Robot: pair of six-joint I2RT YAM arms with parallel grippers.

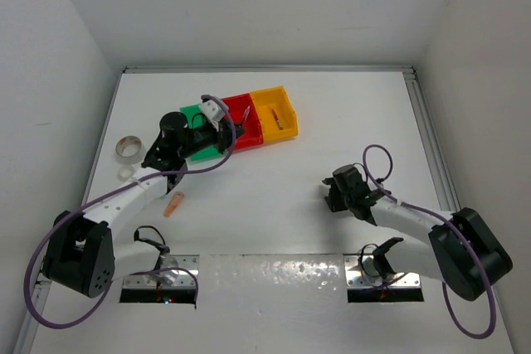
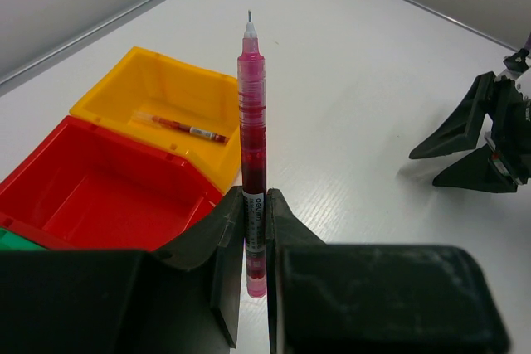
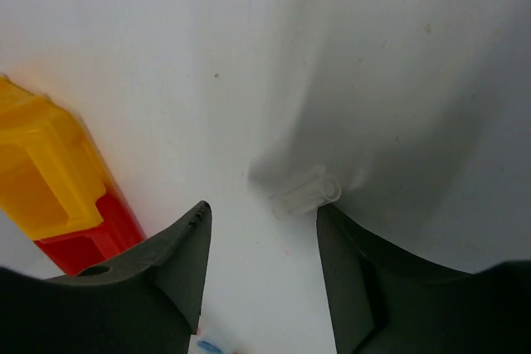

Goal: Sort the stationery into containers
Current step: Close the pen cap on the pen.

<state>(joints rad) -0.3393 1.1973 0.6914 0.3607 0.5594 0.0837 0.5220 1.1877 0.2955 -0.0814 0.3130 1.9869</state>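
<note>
**A:** What has the left gripper (image 2: 255, 205) got?

**B:** It's pinched narrow on the pen (image 2: 253, 122), gripping near its back end, at the corner of the red bin (image 2: 108, 205) on its yellow-bin side.

**A:** Which way does the pen lie?

**B:** Its long axis stands up across the fingers. The tip points upward, over the red bin.

**A:** So where should it go?

**B:** My guess is the yellow bin, since the other pen (image 2: 182, 128) already lies there, slantwise on the floor.

**A:** How would you do it well?

**B:** Carry the whole pen over the yellow bin, not just the tip. Turn the wrist so the long axis follows that bin's length, go low, then release. Dropped crosswise or from high up, it could bridge the rim or bounce into the red bin.

**A:** And the right gripper (image 3: 261, 209)?

**B:** It's well apart from the red bin, with its jaws apart astride a small clear piece (image 3: 305, 192) and nothing clamped.
</note>
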